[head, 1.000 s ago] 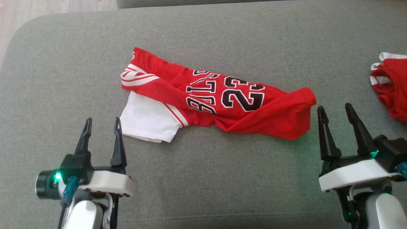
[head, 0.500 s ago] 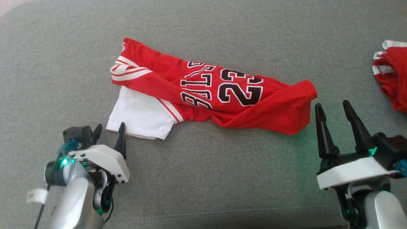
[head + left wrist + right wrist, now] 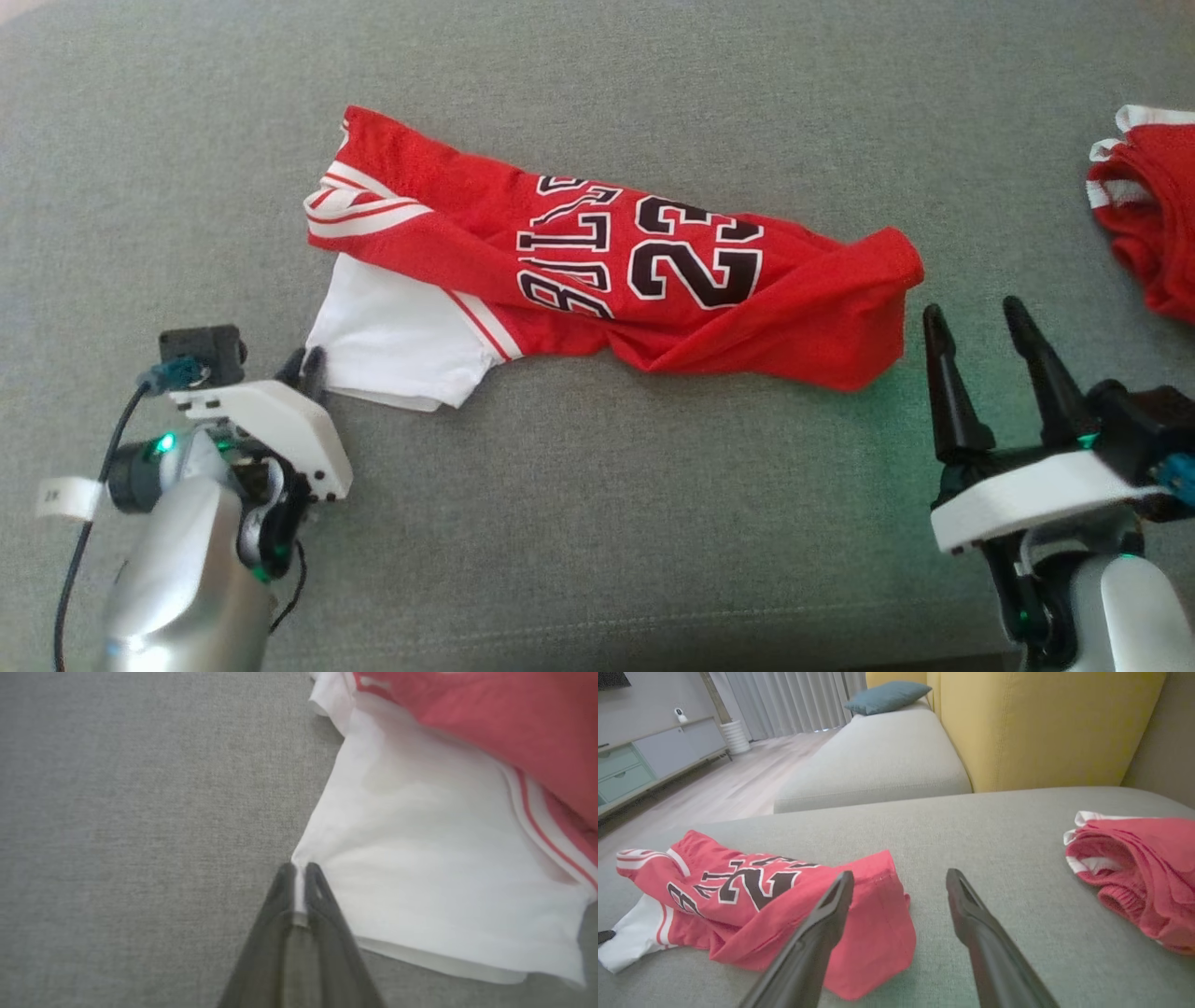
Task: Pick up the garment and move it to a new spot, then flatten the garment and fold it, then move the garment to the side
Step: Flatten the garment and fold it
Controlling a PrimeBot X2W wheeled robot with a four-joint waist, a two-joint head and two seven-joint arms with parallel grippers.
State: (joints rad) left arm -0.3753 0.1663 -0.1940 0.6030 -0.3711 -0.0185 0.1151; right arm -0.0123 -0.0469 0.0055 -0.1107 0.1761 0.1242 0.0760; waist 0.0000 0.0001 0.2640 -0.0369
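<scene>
1. Looking down at the grey cushion [image 3: 597, 523], you have the red jersey [image 3: 653, 280] lying crumpled across it from side to side. Its black lettering and the number 23 face up.
2. The white sleeve [image 3: 392, 345] pokes out from under the red cloth at the jersey's left end and lies flat on the cushion.
3. Your left gripper [image 3: 299, 871] is right at that sleeve's outer corner. In the left wrist view the two dark fingers [image 3: 327, 905] are drawn almost together, with a thin strip of white cloth pinched between the tips. So that claw is nearly closed and it has the jersey by the sleeve corner.
4. The pinched corner sits low, and the rest of the jersey lies on the cushion.
5. Your right gripper [image 3: 968, 310] hovers just off the jersey's right end, beside the bunched red hem. Its fingers are spread wide and hold nothing, and in the head view the tips are beside the cloth, not on it.
6. Well past the jersey's right end sits a second red garment [image 3: 1148, 224] with white trim, heaped up and apart from both claws.
</scene>
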